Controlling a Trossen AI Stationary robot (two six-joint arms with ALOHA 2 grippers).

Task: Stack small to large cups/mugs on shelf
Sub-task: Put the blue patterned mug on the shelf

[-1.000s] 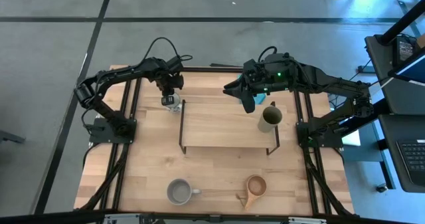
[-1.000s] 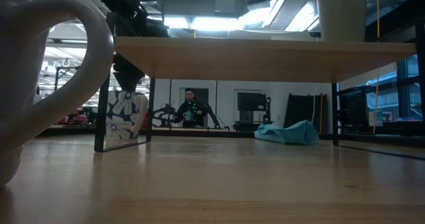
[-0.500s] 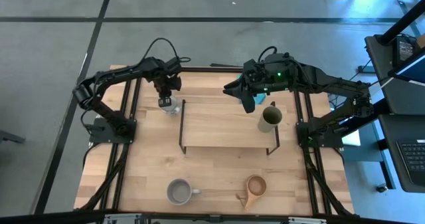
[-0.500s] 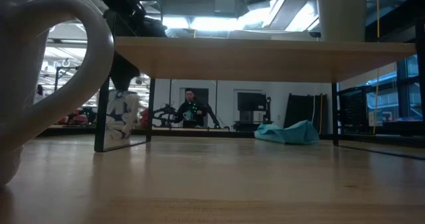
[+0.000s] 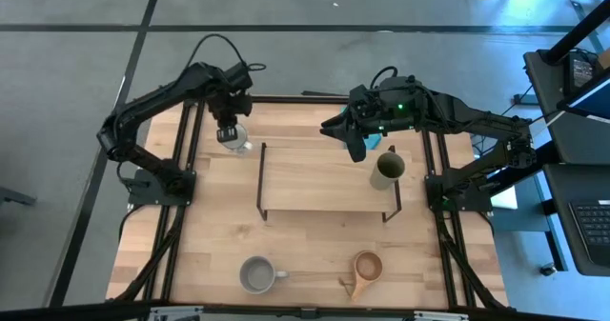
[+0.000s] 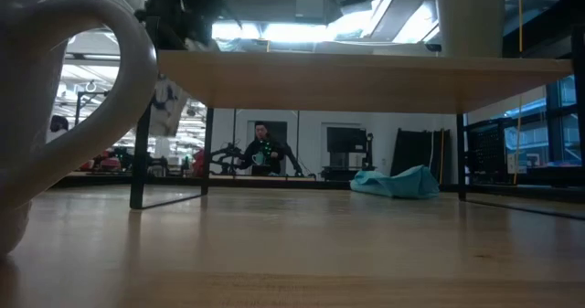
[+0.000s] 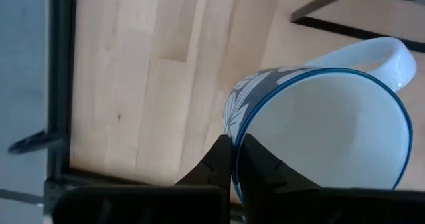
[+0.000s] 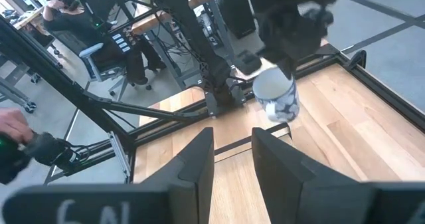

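High view: the left gripper (image 5: 230, 133) hangs over the table's (image 5: 219, 235) far-left part, just beside the shelf's (image 5: 324, 183) left legs, its fingers (image 7: 216, 164) pinched tight on the rim of a white mug (image 5: 236, 140) with a blue-grey leaf pattern. In the left wrist view one finger sits outside the wall and one inside, the handle pointing away from the gripper. In the low view the mug (image 6: 166, 102) is clear of the table, at about the height of the shelf board (image 6: 366, 79).

Right of it, the shelf stands mid-table, its board bare except for the olive cup (image 5: 387, 170) upright at its right end.

The right gripper (image 5: 355, 142) hovers over the shelf's far edge, near the olive cup, its fingers (image 8: 192, 164) parted with nothing between them.

Along the near edge of the table stand the grey mug (image 5: 256, 274), its handle to the right, and then the wooden cup (image 5: 366, 268), its long handle toward the near edge, both upright and well apart from the shelf.
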